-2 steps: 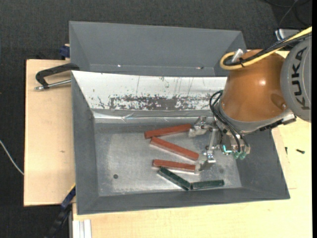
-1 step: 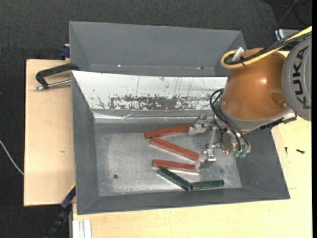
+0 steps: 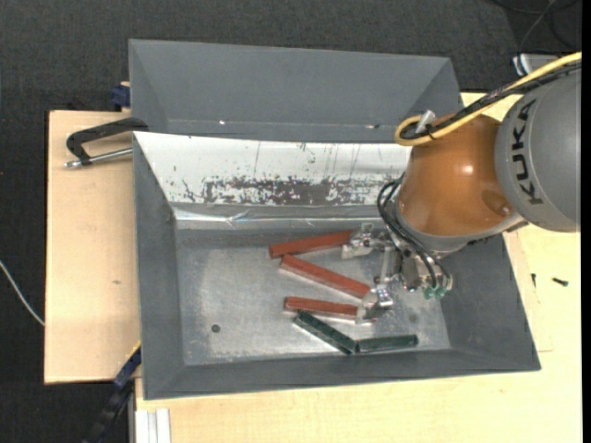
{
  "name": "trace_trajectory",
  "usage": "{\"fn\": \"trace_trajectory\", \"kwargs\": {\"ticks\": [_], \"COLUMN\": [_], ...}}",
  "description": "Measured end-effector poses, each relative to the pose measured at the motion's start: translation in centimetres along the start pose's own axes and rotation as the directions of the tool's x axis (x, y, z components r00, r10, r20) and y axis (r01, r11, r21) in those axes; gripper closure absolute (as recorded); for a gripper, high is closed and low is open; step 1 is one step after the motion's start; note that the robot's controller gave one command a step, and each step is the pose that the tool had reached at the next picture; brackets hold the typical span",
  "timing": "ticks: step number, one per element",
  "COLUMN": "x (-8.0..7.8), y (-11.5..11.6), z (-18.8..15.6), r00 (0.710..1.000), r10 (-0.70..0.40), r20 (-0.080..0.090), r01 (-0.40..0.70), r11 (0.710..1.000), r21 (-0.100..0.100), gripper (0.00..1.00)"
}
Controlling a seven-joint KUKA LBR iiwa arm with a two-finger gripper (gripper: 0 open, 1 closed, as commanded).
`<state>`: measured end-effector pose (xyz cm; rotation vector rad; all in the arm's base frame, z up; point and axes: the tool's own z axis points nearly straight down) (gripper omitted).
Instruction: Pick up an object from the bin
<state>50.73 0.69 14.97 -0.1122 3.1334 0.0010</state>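
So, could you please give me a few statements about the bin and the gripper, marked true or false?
1. Three red-brown sticks lie on the floor of the bin. True.
2. The two dark green sticks lie nearer the back wall than the red-brown ones. False: they lie at the front of the floor, on the near side of the red-brown sticks.
3. The gripper is down inside the bin, at the right ends of the red-brown sticks. True.
4. The gripper has carried a stick up above the bin's rim. False: every stick lies on the bin floor.
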Motion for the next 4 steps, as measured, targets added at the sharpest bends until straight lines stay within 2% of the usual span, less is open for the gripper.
{"fn": "trace_trajectory", "kwargs": {"ticks": [1, 2, 3, 4], "x": [0.0, -1.6, -1.6, -2.3], "y": [-1.2, 0.7, 0.7, 2.7], "z": [6.6, 7.2, 7.2, -9.1], "r00": [1.000, 0.984, 0.984, 0.987], "r10": [0.020, 0.180, 0.180, 0.162], "r20": [-0.005, -0.002, -0.002, 0.003], "r01": [-0.020, -0.180, -0.180, -0.162], "r11": [1.000, 0.984, 0.984, 0.987], "r21": [-0.001, 0.000, 0.000, -0.001], "gripper": [0.00, 1.00, 1.00, 1.00]}}
